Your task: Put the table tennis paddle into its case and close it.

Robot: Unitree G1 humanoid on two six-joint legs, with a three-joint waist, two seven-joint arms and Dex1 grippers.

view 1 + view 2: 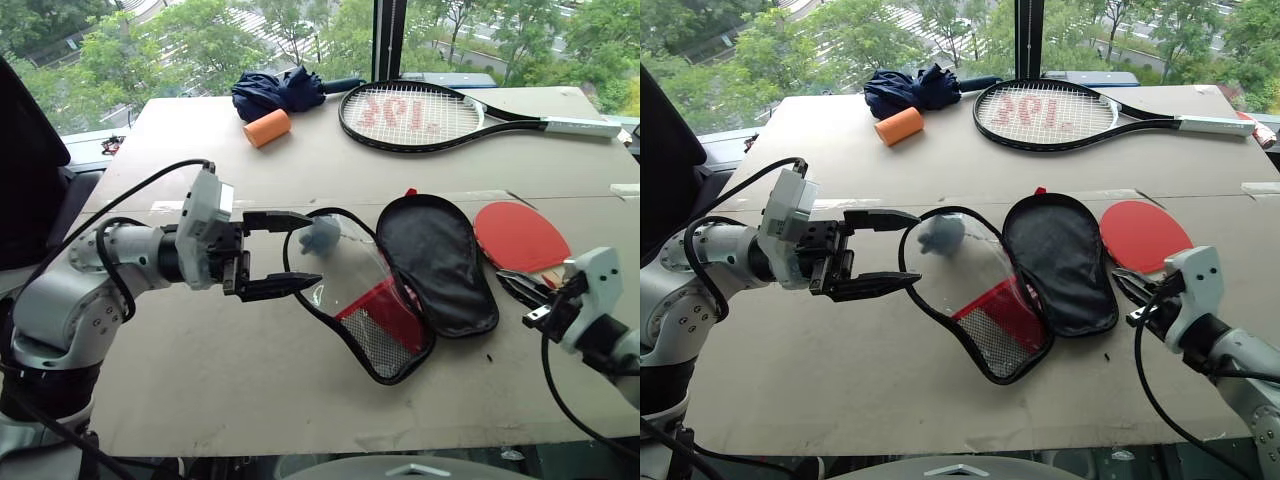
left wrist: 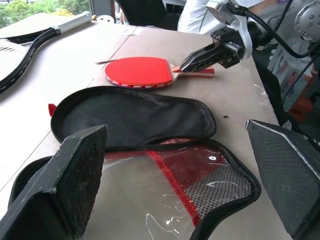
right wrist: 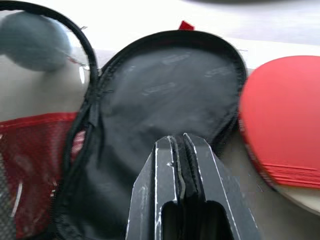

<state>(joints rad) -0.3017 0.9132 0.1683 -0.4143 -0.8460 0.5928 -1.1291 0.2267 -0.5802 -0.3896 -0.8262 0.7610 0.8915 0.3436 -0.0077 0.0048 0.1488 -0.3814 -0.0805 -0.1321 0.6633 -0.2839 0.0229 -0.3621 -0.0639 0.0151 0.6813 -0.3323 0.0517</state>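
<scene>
Left gripper (image 1: 282, 253) hovered with fingers spread wide beside the clear flap of the case (image 1: 400, 280), apparently placed to steady it. Case lay unzipped and spread flat at centre, its black-lined half empty and a grey-blue ball charm (image 1: 324, 235) by the clear panel. Table tennis paddle (image 1: 518, 236) rested on the table just right of the case, outside it. Right gripper (image 1: 522, 288), fingers pressed together and empty, sat at the paddle's handle.

Daylit table by a wide window

A beige table (image 1: 300, 170) stands before a window (image 1: 200, 40) with a dark upright mullion (image 1: 388, 40); green trees (image 1: 120, 50) and a road lie outside below. A black chair back (image 1: 25, 170) stands just beside the table's left edge.
</scene>
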